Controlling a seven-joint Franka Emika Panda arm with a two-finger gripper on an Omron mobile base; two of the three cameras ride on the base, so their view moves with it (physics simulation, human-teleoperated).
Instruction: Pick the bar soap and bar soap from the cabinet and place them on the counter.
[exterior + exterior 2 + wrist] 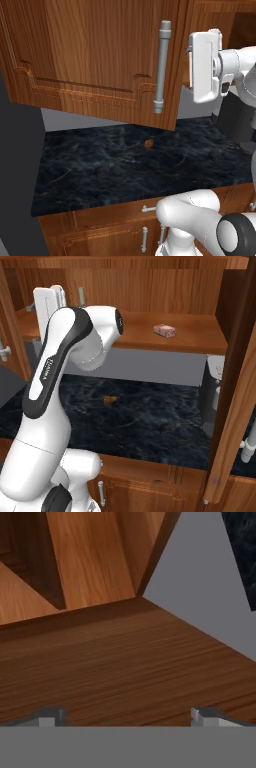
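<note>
A pinkish bar soap (165, 330) lies flat on the wooden shelf (190, 338) of the open cabinet (95, 55), toward the shelf's right side. My gripper (128, 718) is open, its fingertips (50, 716) spread wide with nothing between them. In the hand view it looks at the bare inner face of the open left door, with the cabinet's left end beyond. The white hand (49, 306) sits at the shelf's left end, well to the left of the soap. It also shows beside the open left door (205, 62). The black marble counter (125, 165) lies below.
A small round brown lump (148, 144) rests mid-counter. The left cabinet door with its silver handle (162, 65) hangs open over the counter. The right door (235, 406) stands open at the right. A dark appliance (212, 396) stands on the counter under the shelf's right end.
</note>
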